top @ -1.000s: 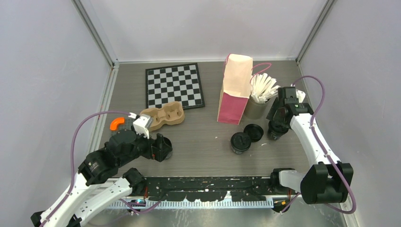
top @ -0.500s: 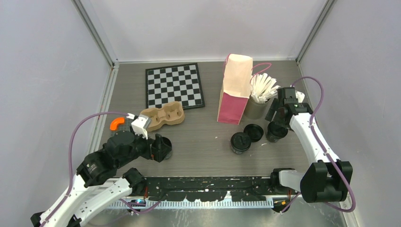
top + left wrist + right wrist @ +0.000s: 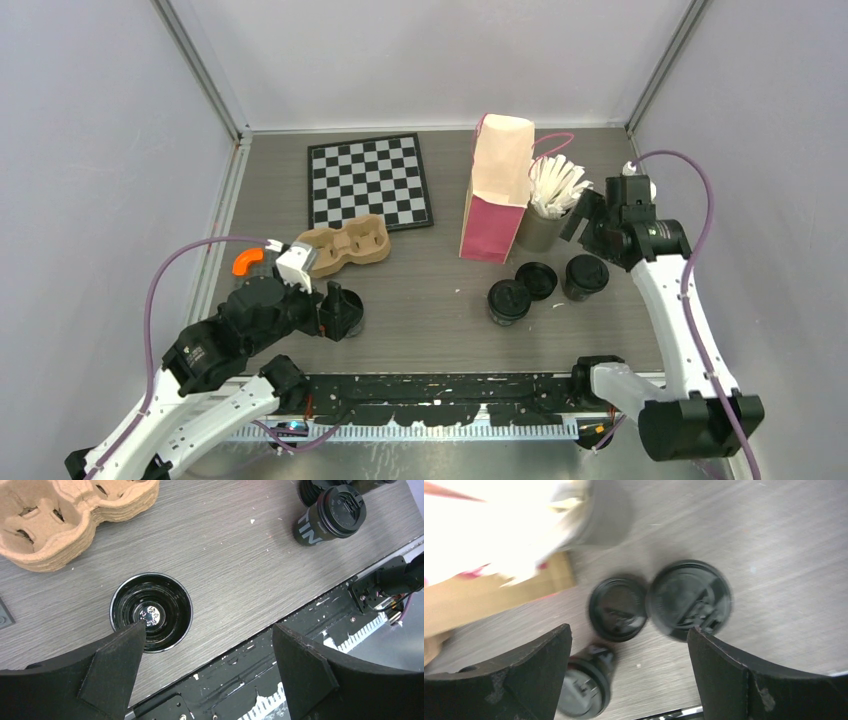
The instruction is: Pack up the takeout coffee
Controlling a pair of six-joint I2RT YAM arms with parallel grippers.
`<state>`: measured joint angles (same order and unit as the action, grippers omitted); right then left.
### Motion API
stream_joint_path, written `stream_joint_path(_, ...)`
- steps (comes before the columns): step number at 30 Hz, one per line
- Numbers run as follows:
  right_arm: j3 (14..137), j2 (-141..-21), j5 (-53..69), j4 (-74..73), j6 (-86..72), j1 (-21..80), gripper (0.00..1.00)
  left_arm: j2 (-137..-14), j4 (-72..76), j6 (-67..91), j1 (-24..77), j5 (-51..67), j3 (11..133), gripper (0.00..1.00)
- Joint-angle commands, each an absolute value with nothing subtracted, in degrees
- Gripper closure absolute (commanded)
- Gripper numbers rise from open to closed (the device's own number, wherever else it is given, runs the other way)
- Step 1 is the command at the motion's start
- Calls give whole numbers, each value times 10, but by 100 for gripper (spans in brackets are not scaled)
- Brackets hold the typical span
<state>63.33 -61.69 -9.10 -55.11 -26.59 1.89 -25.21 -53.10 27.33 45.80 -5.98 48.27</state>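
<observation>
An open black cup (image 3: pixel 345 320) without a lid stands upright near the front left; in the left wrist view (image 3: pixel 151 611) I look straight into it. My left gripper (image 3: pixel 335 306) is open just above it (image 3: pixel 207 630), one fingertip over its near rim. A lidded black cup (image 3: pixel 509 300) stands at front centre and shows in both wrist views (image 3: pixel 330 515) (image 3: pixel 586 687). A loose black lid (image 3: pixel 537 280) (image 3: pixel 618 608) lies beside it. Another lidded black cup (image 3: pixel 585 277) (image 3: pixel 689 600) stands to its right. My right gripper (image 3: pixel 585 228) (image 3: pixel 629 630) is open and empty, raised above them.
A pink and tan paper bag (image 3: pixel 497 190) stands upright behind the cups, with a grey cup of white sticks (image 3: pixel 545 225) at its right. The brown pulp tray (image 3: pixel 345 245) (image 3: pixel 65 520) lies behind the open cup. A chessboard (image 3: pixel 368 180) lies at the back left.
My right gripper has lifted up and back off the right lidded cup, which now stands free. My left gripper has barely moved.
</observation>
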Motion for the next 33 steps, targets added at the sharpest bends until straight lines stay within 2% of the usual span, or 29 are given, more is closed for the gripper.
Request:
stream_joint_path(1,693,-569,-18,-538,-297,99,12,-249,-527,285,461,-92,481,0)
stream_joint_path(5,758,-570,-81,-546,-323,214,14,-255,-530,286,461,-97,483,0)
stream_joint_path(11,811,-589,-120,-484,-317,314,15,-248,-527,289,461,-92,480,0)
stream_joint_path(20,891,-669,-157,-466,-297,369,15,-237,-532,295,461,-115,480,0)
stream_joint_path(27,961,-745,-200,-484,-277,393,7,-227,-541,307,461,-143,482,0)
stream_joint_path(33,1000,-749,-210,-501,-270,415,7,-228,-549,318,461,-177,483,0)
